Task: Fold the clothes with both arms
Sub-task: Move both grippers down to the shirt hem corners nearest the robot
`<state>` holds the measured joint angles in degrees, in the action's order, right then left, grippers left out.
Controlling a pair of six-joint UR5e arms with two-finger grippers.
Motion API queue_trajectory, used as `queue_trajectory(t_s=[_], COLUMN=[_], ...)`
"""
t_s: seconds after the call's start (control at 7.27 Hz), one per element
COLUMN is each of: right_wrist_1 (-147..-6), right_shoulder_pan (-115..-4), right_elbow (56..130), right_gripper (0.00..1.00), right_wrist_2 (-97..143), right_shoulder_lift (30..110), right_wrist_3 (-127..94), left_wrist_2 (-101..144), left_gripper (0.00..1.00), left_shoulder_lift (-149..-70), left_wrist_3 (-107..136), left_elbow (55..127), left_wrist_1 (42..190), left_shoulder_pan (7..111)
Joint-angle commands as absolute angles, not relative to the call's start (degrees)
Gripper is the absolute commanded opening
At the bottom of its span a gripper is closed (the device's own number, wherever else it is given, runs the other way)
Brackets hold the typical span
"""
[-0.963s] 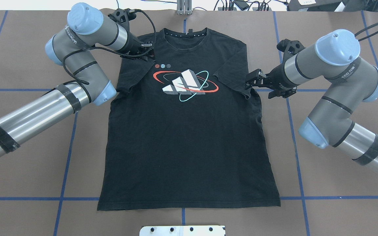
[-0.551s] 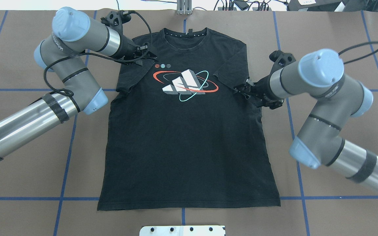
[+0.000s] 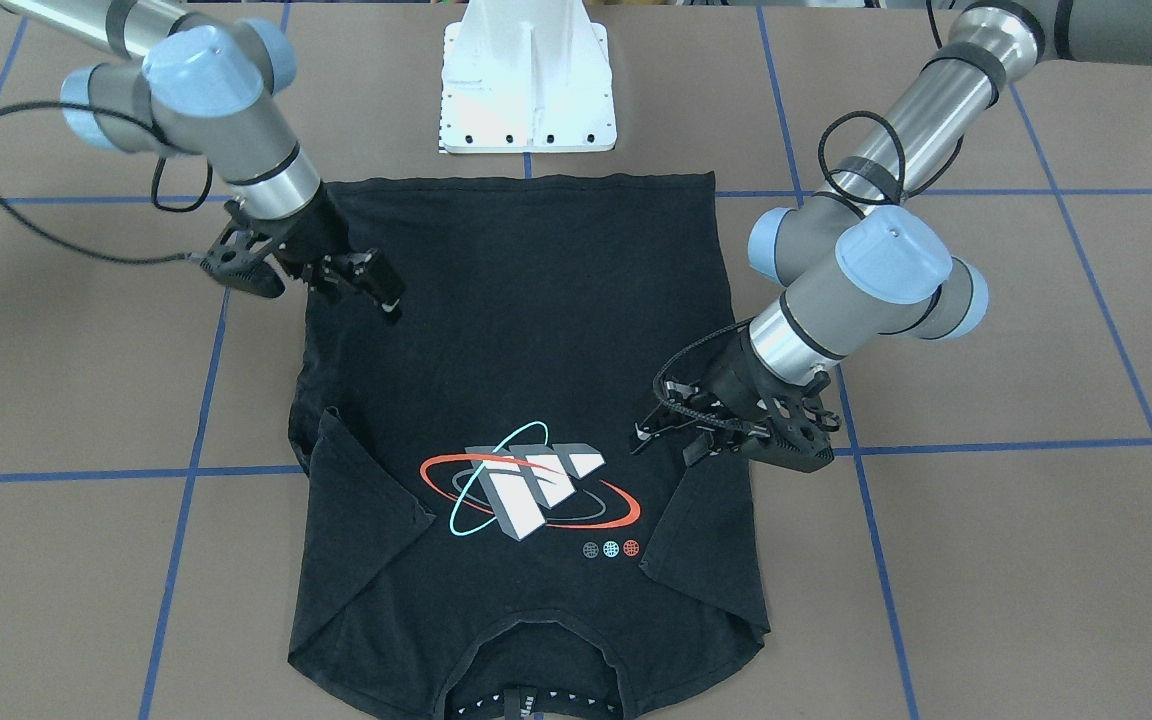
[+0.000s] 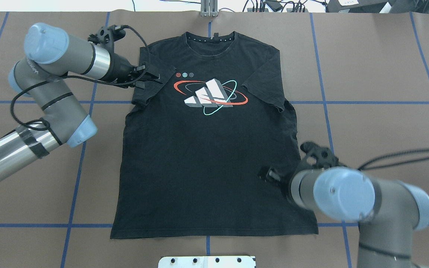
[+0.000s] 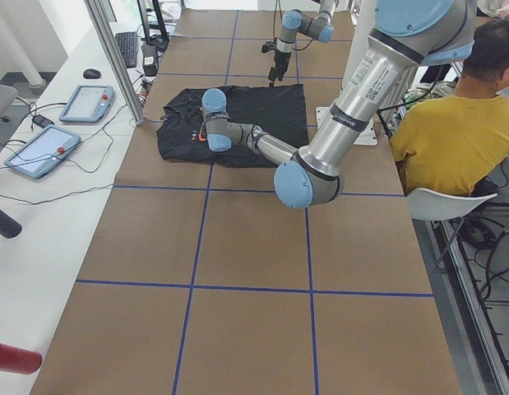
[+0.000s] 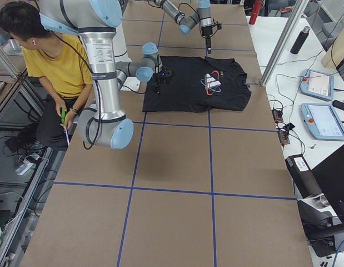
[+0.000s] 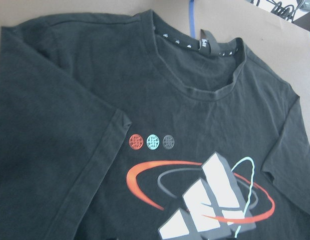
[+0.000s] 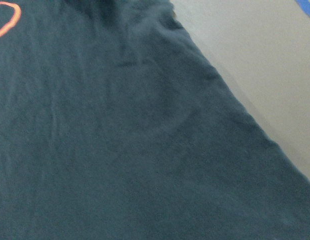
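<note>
While right gripper is wide open, left gripper looks spread; right's moved from T-shirt sleeve toward hem

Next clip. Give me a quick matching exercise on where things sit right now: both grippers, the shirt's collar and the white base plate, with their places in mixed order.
Things
1. left gripper
2. right gripper
3. collar
4. white base plate

Places
A. on the table just past the T-shirt hem, on the robot's side
B. over the folded-in sleeve beside the printed logo
C. at the shirt's end farthest from the robot
D. over the shirt's lower body, near its side edge

Pairs: 1-B; 2-D; 3-C; 4-A
</note>
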<state>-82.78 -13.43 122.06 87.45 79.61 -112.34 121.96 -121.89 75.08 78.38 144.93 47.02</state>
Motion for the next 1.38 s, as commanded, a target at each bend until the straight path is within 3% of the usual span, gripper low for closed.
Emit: queue_trajectory(t_s=[0.0, 1.24], right_wrist_1=[-83.67, -83.67], right_shoulder_pan=[-4.94, -0.79], right_elbow=[124.01, 122.7], right_gripper=[0.98, 0.85], right_wrist_2=[78.42, 77.96], right_shoulder_lift=[86.71, 92.81], right_wrist_3=[-117.85, -118.65], left_wrist_2=[122.17, 123.13], left_gripper=[0.8, 0.82], left_shoulder_lift=[-116.91, -115.75], left_wrist_3=[75.23, 77.17], left_elbow=[83.56, 84.9], left_wrist_1=[144.93, 144.93], left_shoulder_pan=[46.93, 46.23])
